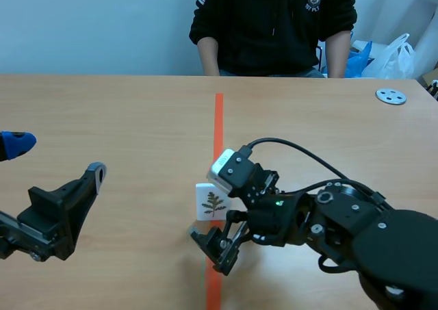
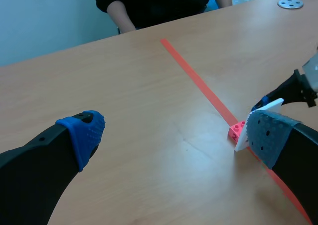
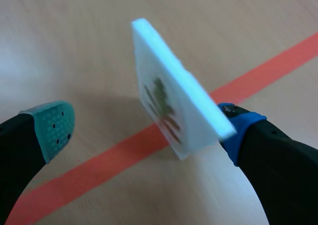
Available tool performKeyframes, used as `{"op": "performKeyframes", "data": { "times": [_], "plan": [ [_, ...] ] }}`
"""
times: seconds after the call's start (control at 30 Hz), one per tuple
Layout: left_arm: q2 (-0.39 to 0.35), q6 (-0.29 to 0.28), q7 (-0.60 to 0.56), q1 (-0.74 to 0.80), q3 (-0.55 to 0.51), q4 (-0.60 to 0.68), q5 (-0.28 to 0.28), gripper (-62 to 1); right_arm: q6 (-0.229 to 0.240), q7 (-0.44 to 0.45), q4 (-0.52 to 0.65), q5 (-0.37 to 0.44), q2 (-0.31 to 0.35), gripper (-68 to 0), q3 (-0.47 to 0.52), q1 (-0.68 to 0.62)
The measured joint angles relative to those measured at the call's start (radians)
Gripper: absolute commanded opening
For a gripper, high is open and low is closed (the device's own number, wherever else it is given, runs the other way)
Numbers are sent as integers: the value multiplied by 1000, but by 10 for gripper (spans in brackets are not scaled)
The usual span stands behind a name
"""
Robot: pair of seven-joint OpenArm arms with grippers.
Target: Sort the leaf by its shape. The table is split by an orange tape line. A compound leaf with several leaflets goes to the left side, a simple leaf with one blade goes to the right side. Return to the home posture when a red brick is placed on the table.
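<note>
I judge the leaf card [image 1: 213, 202], centre frame, light, stiff and easily tipped; I grip its flat faces. The right gripper [image 3: 145, 127] straddles it, spread wide; the left gripper [image 2: 175, 134] is likewise wide and empty.

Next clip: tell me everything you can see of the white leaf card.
The leaf card is a thick white tile, foam-like, printed with a brownish-green leaf. It stands upright on a pink studded base on the orange tape line. The right tool is open around it, its blue pad beside the card's back; contact is unclear.
</note>
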Motion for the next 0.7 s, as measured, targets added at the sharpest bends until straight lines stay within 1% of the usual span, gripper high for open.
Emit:
{"op": "performKeyframes", "data": {
  "times": [0.03,0.13,0.27,0.3,0.4,0.47,0.7],
  "plan": [
    [0,0,-2,0,0,0,0,4,-1,5,-9,-6,-11,-116,-8,6],
    [0,1,-3,0,0,0,0,4,-25,16,-27,-10,-32,-116,-21,15],
    [0,1,-2,0,0,0,0,4,-26,19,-31,-12,-38,-119,-24,15],
    [0,1,-2,0,0,0,0,4,-26,19,-31,-12,-38,-139,-24,15],
    [0,1,-2,0,0,0,0,4,-26,19,-31,-12,-37,-234,-24,15],
    [0,1,-2,0,0,0,0,4,-26,16,-31,-12,-37,-267,-24,15],
    [0,1,-2,0,0,0,0,4,-26,15,-31,-12,-31,-267,-24,15]
  ]
}}
